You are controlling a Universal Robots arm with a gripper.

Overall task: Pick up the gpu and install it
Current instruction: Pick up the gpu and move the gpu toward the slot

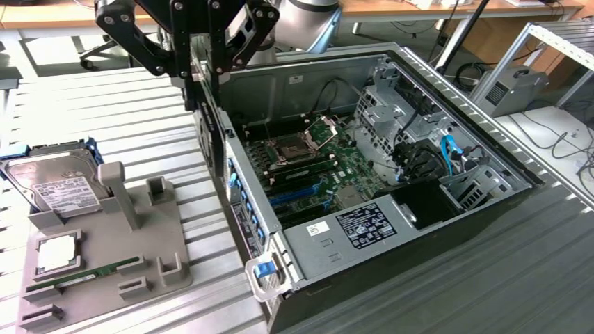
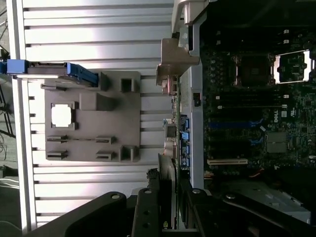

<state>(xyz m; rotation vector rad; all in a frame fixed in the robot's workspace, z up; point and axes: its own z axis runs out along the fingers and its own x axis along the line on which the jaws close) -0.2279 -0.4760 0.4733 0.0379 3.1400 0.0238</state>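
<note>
Clamping the gpu (image 2: 169, 183) between the jaws, the thin card seen edge-on and standing upright in the grip. Hanging just above the rear wall (image 2: 191, 123) of the open computer case (image 1: 307, 243), the card not yet inside. Probably needing the card's lower edge parallel to the expansion slots (image 2: 232, 124) on the motherboard (image 2: 256, 113), beyond the jaws and lower down. Avoiding any tilt and pressing straight and slowly, judging a jam as the main risk. Lying farther off, on the other side of the jaws from the case, the grey fixture (image 2: 89, 123) on the surface (image 2: 98, 29).
</note>
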